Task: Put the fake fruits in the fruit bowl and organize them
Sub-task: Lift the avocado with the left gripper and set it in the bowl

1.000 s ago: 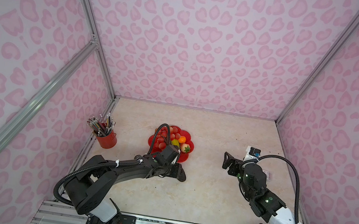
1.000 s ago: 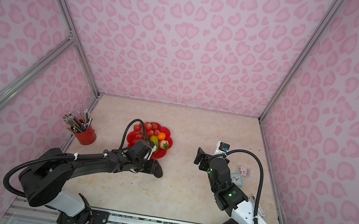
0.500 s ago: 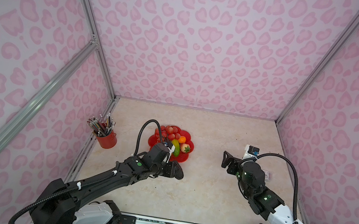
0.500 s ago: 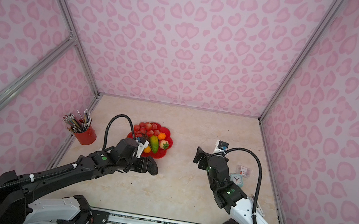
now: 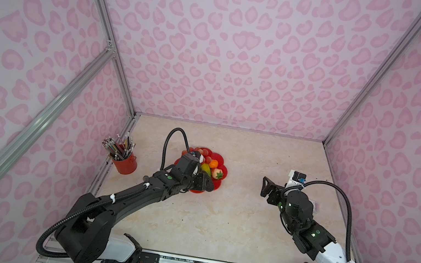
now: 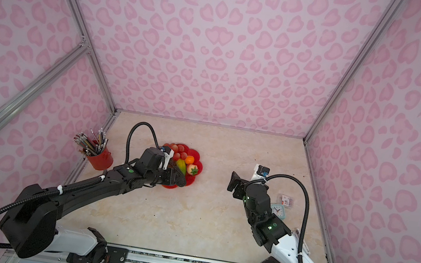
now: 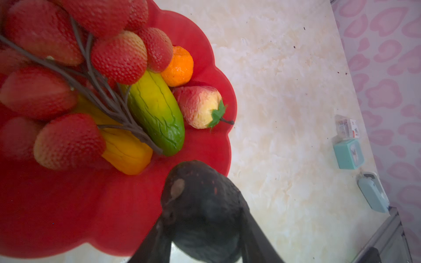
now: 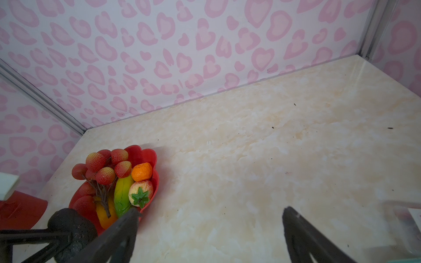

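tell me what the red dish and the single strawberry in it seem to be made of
Red dish: probably moulded plastic, smooth with a soft sheen; even colour and a clean scalloped rim.
Strawberry: likely painted foam or soft plastic, matte; wrinkled skin, red worn to pale cream, stiff green leaf cap.

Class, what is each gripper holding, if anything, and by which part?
The left gripper clamps the dark avocado across its broad sides, its scarred tip free. The right gripper is open and holds nothing.

Left arm reaches forward, its pincer (image 5: 204, 184) clamped on the dark avocado (image 7: 200, 200) — right arm is bent, its pincer (image 5: 266, 188) spread wide above the desk (image 5: 217, 220).
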Tool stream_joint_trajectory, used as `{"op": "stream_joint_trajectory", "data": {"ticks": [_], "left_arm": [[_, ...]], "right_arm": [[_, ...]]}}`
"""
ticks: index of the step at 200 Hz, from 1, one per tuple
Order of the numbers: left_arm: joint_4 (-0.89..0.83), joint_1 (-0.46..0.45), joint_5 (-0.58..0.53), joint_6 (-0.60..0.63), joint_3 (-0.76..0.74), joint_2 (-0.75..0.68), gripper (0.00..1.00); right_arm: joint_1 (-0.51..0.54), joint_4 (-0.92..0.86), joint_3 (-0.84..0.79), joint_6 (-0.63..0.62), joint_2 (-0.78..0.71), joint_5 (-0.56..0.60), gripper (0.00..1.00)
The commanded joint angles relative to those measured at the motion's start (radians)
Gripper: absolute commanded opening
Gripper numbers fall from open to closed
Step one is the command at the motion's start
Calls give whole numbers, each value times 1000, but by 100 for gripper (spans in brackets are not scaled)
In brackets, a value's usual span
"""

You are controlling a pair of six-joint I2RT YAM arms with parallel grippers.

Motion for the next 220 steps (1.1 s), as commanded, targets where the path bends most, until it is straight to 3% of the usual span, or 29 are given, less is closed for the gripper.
{"op": "stream_joint_trajectory", "data": {"ticks": [1,30,46,68,86,118,162,187,220], "left_arm": [[78,16,-18,10,7,38,42],[110,30,-9,12,12,82,43],[114,29,-10,11,12,107,50],[111,30,-18,14,2,115,67],[117,30,-17,13,-9,98,70],[139,30,-40,29,-28,-1,74],[153,30,-135,114,-50,-243,77],[221,30,-262,243,-143,-420,78],[441,35,-600,395,-383,-651,84]], "right_arm": [[0,1,-1,3,0,4,98],[-1,1,-2,2,3,7,98],[-3,1,1,0,9,7,98],[-5,1,8,-3,20,6,98],[-8,5,12,-5,28,6,98],[-24,-4,34,-19,55,-10,98],[-35,-18,84,-44,107,-26,98],[-41,-21,113,-66,149,-41,98],[-46,-61,164,-110,224,17,98]]}}
